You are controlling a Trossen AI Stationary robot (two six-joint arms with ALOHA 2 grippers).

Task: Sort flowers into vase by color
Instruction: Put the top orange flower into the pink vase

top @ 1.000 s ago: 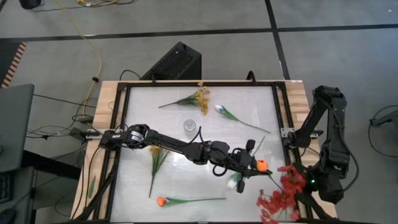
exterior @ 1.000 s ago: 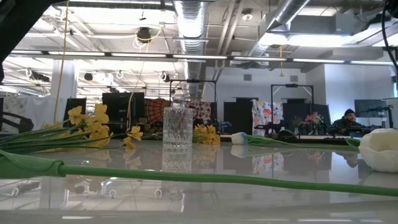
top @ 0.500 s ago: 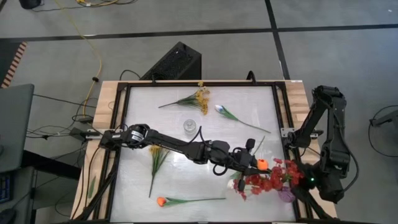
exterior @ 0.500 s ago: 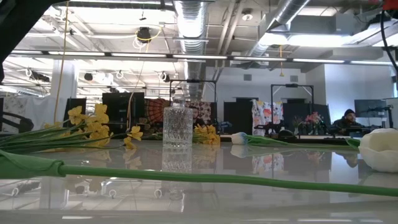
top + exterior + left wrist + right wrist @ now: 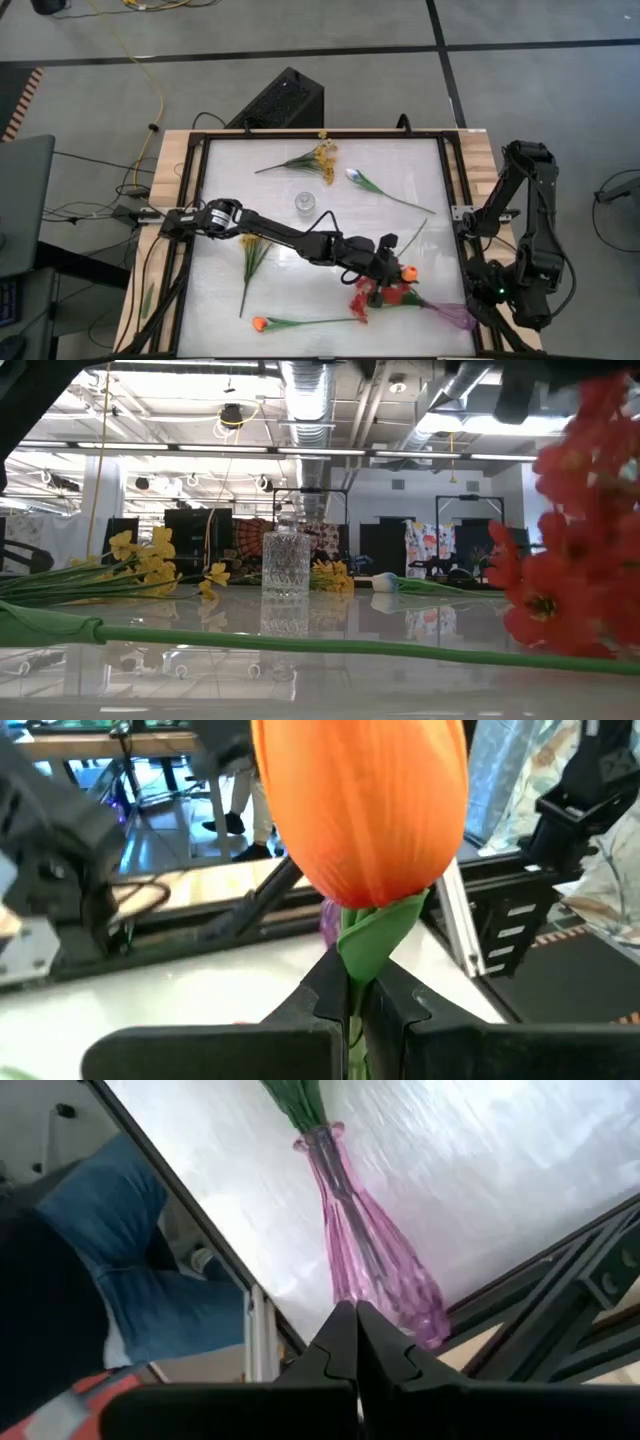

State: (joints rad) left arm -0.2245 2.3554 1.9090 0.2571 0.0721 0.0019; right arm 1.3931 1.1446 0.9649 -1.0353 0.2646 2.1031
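My left gripper (image 5: 398, 272) reaches across the table from the left and is shut on an orange tulip (image 5: 409, 272), whose bud fills the left wrist view (image 5: 360, 810). A pink glass vase (image 5: 452, 314) lies on its side near the right near corner, with green stems in its neck (image 5: 322, 1132). Its red blossom spray (image 5: 376, 292) lies on the table beside my left gripper and looms at the right of the low view (image 5: 572, 560). My right gripper (image 5: 346, 1318) is shut by the vase's base (image 5: 400, 1295). My left gripper pinches the orange tulip's stem just under the bud (image 5: 352, 970) between its two fingers. The fingers come from the table's left, and the bud sticks out past the fingertips. The rest of the stem is hidden behind the gripper. My right gripper's shut fingertips show against the vase's lower body; whether they touch it I cannot tell.
A clear cut-glass vase (image 5: 305, 202) stands upright mid-table (image 5: 286, 565). Yellow sprays lie at the far side (image 5: 312, 158) and on the left (image 5: 252, 255). A white tulip (image 5: 385, 190) and another orange tulip (image 5: 262, 324) lie flat. A raised frame (image 5: 455, 180) borders the table.
The pink vase has tipped over toward the table's left. Its red spray swung from the right near corner down onto the table beside my left gripper, covering the white bud there. My left gripper drew back slightly toward the left with the orange tulip.
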